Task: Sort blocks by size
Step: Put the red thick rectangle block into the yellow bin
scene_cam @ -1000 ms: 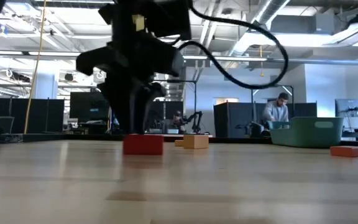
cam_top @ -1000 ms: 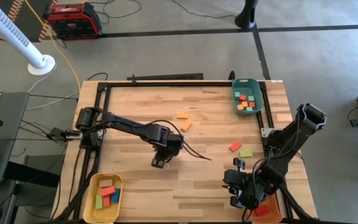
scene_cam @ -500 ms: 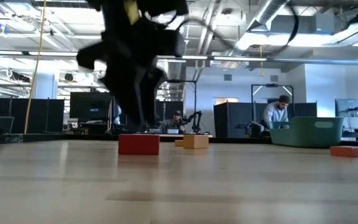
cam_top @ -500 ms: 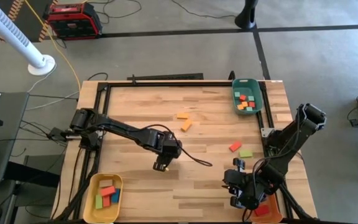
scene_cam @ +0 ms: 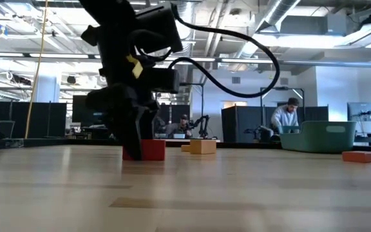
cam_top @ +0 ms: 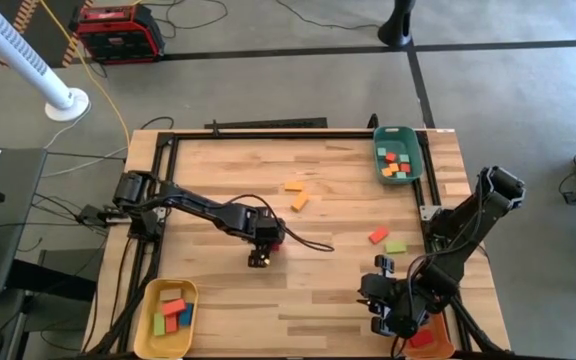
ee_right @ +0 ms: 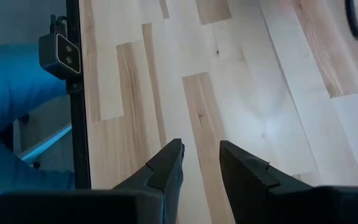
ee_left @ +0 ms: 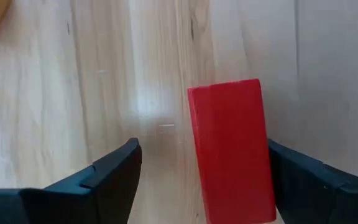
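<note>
High view, looking straight down on a wooden surface framed by black rails. The left tool is lowered near the middle of the surface. In the left wrist view its two dark fingers stand apart with a red block lying flat between them, closer to one finger and not yet clamped; this reads as lining up for a grasp. Two orange blocks lie toward the far edge, and a red block and a green block toward the right edge. Sorted blocks sit in a green tray at the far right corner and a yellow tray at the near left corner. The right tool waits by the near right corner, fingers narrowly apart and empty.
</note>
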`<control>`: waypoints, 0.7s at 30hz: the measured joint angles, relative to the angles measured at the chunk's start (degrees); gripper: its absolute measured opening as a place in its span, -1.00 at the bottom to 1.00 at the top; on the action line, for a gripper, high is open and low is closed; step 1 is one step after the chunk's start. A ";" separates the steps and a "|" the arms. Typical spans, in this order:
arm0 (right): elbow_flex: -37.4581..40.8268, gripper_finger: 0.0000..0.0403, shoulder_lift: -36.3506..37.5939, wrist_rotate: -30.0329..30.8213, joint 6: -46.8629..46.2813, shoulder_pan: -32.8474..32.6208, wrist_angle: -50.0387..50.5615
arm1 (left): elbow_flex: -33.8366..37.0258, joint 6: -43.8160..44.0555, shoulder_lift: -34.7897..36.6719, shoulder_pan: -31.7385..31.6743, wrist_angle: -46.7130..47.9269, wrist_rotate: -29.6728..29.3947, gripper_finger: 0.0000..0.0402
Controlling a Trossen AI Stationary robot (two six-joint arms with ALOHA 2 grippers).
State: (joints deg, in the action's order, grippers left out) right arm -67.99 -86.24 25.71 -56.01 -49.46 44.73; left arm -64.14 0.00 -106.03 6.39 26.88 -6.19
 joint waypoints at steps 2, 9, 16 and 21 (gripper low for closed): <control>0.00 -0.32 0.00 0.01 0.00 -0.01 0.00 | 0.60 -0.12 0.05 -0.14 -0.90 1.22 0.47; 0.00 -0.32 0.00 0.11 1.01 0.37 -0.03 | 0.63 -1.46 0.11 0.12 -0.26 3.74 -0.17; 0.00 -0.32 0.00 2.18 2.57 0.49 -0.40 | -1.53 -3.77 0.15 1.14 8.23 4.39 -0.39; 0.00 -0.32 0.00 3.31 4.82 0.94 -0.44 | -3.82 -2.54 3.29 3.38 19.32 4.39 -0.39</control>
State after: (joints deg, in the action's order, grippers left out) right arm -67.99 -86.24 29.03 -51.19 -48.52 44.29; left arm -67.96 -2.54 -102.73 9.77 46.19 -1.80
